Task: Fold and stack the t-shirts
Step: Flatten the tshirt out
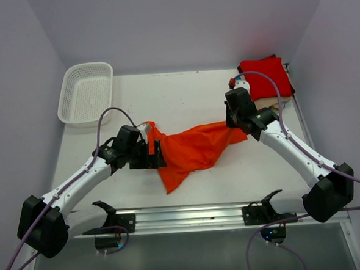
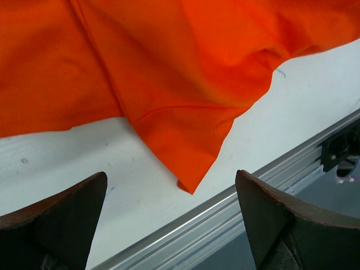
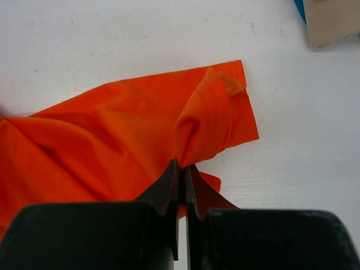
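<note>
the orange t-shirt (image 1: 193,149) lies crumpled in the middle of the table (image 1: 183,92), stretched between the two arms, with one pointed end toward the near edge. it looks thin, light and very soft, so i judge it will sag and bunch wherever it is not supported, and a small pinch may slip. it is better to take it at a stitched hem or at the shoulders, on both sides together. the right hand (image 3: 181,166) is closed on a bunched fold at a stitched edge; sleeve or hem, i cannot tell. the left hand (image 1: 149,155) is wide open, with nothing between its fingers, just beside the cloth. a folded red t-shirt (image 1: 264,75) tops the stack at the far right corner. a white basket (image 1: 86,93) stands at the far left corner.
</note>
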{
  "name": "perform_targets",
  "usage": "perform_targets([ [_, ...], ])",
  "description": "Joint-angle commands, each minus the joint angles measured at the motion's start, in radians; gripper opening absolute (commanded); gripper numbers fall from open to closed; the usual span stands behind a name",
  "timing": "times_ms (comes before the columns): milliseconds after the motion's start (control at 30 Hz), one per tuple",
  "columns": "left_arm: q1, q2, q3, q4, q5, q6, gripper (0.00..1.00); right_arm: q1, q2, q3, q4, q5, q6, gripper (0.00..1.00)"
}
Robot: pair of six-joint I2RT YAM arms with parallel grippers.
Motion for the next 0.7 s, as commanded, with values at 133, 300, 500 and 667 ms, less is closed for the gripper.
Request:
perform_targets([
  [133,-0.023,-0.039,-0.163,0.138,0.08,-0.082,1.0,-0.005,0.008,-0.004,0.026,-0.028,0.03,0.0],
  [300,-0.037,-0.052,-0.278,0.304,0.149,-0.14,0.99,-0.007,-0.003,-0.009,0.025,-0.022,0.03,0.0],
  [500,-0.057,-0.075,-0.365,0.474,0.199,-0.227,0.99,-0.005,0.002,-0.02,0.028,-0.022,0.03,0.0],
  [667,-0.092,-0.069,-0.45,0.679,0.221,-0.333,0.98,-0.005,0.006,-0.03,0.039,-0.023,0.034,0.0],
])
